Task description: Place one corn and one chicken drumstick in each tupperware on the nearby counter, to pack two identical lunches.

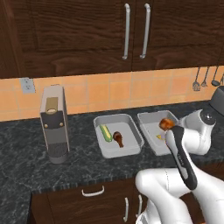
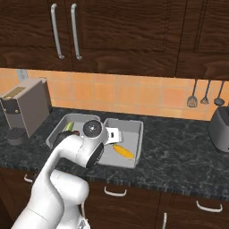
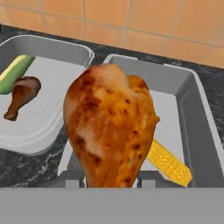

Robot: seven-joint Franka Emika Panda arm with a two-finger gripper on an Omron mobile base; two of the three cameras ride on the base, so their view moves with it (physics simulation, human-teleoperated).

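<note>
Drumstick (image 3: 109,127) is in my gripper (image 3: 111,177), pinched low by the narrowed jaws, meaty end up toward the camera in the hand view, long axis running roughly along the gripper's own line. In the left base view it shows as a brown knob (image 1: 165,124) at the tip of my hand, hanging over the right tupperware (image 1: 151,120).

That right tupperware (image 3: 192,109) lies directly under and ahead of the held piece. The plain yellow corn (image 3: 168,162) already lies on its floor, toward the near edge, slanted across the tray; also seen in the right base view (image 2: 123,151). Free floor sits beside the cob toward the tray's back wall, so the drop spot is straight down or slightly forward, not sideways.

Left tupperware (image 1: 131,122) is just beside it on the tabletop (image 1: 26,162), rims nearly touching. It holds the husked corn (image 1: 105,133) and the other drumstick (image 1: 118,138) side by side, so that lunch looks complete.

How high the held drumstick sits above the tray floor I can't tell well; probably a short drop. Judgement: lower a bit, open, and the second lunch is done. Risk is landing on the cob and rolling.
</note>
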